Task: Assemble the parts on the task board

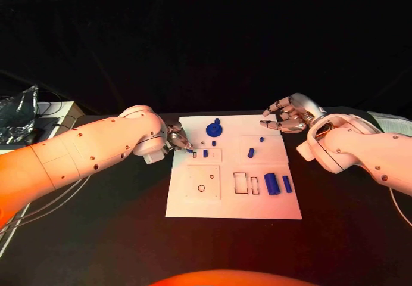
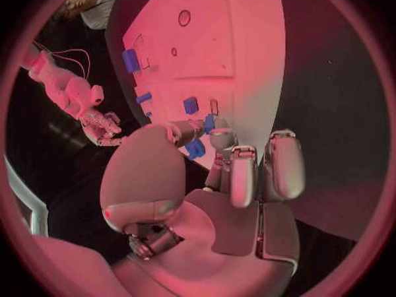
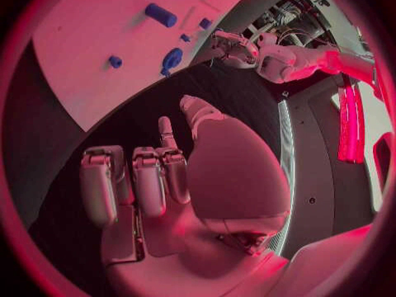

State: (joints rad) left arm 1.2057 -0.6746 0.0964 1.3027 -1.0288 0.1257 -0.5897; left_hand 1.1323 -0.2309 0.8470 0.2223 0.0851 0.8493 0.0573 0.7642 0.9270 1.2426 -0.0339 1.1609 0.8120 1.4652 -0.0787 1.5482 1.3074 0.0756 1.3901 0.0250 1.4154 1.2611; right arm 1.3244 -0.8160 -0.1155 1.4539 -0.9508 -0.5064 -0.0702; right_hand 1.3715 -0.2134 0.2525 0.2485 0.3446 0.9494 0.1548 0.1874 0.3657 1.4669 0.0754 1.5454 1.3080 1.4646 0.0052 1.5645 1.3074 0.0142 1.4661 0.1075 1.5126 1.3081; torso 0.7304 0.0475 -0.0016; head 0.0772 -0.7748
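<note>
The white task board [image 1: 231,202] lies mid-table with several blue parts on it: a round part [image 1: 214,127] at the far edge, small pieces [image 1: 250,152] in the middle, and two cylinders [image 1: 271,183] at the near right. My left hand [image 1: 178,140] is at the board's far left edge. Its thumb and a finger pinch a small blue part [image 2: 208,121] just over the board. My right hand [image 1: 287,116] hovers past the board's far right corner, fingers loosely bent and apart, holding nothing. The right wrist view shows the round part [image 3: 171,59] and a cylinder [image 3: 161,14].
The board has rectangular slots [image 1: 241,182] and a small ring hole [image 1: 201,188] near its middle. A silvery bag and boxes [image 1: 21,113] stand at the far left, off the black table [image 1: 103,238].
</note>
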